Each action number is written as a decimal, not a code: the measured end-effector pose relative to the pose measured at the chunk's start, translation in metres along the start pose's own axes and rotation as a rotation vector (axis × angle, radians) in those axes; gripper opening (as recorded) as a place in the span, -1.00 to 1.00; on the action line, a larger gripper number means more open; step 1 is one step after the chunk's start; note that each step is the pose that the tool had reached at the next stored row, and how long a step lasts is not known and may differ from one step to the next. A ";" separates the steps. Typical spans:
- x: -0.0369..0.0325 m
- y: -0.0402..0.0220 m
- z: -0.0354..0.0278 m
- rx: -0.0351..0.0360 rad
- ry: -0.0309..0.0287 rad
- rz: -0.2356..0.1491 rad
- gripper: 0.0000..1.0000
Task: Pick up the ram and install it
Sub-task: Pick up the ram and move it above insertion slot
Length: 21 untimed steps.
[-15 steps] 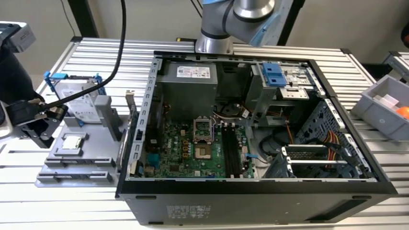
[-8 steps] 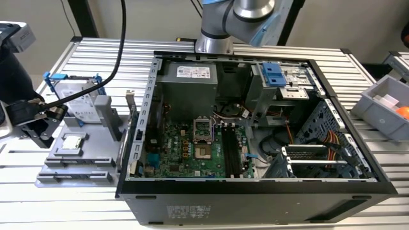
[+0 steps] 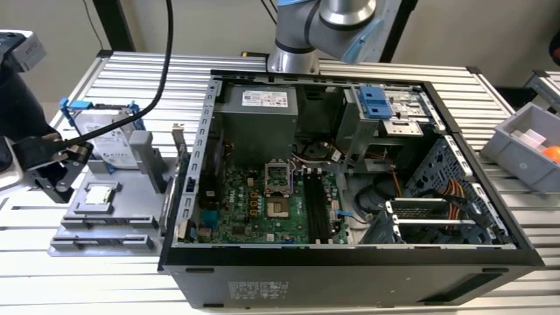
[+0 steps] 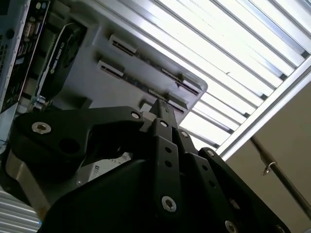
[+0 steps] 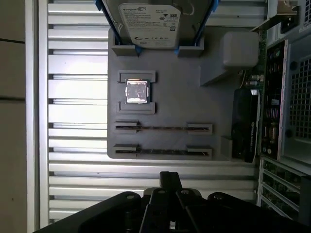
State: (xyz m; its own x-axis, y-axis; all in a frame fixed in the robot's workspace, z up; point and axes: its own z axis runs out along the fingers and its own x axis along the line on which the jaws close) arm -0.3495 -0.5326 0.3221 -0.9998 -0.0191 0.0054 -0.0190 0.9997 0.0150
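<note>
On the grey holder (image 5: 184, 102), ram (image 5: 163, 152) edge-up, broadside to closed, empty fingers (image 5: 170, 180).

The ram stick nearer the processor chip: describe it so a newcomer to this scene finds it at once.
Beside the open computer case lies a grey holder tray. It carries a hard drive in a blue frame, a silver processor chip and two thin dark sticks on edge. The ram stick meant lies next to the chip, the other stick nearer the tray's edge.
</note>
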 end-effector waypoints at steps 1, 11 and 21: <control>0.0000 0.0000 -0.0001 0.0005 0.0002 -0.009 -1.00; 0.0000 0.0000 -0.0001 0.0033 0.0010 -0.061 -1.00; 0.0000 0.0003 -0.0001 0.0039 0.0017 -0.105 -1.00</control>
State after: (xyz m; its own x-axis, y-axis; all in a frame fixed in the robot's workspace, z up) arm -0.3494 -0.5323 0.3222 -0.9923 -0.1240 0.0057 -0.1239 0.9922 0.0117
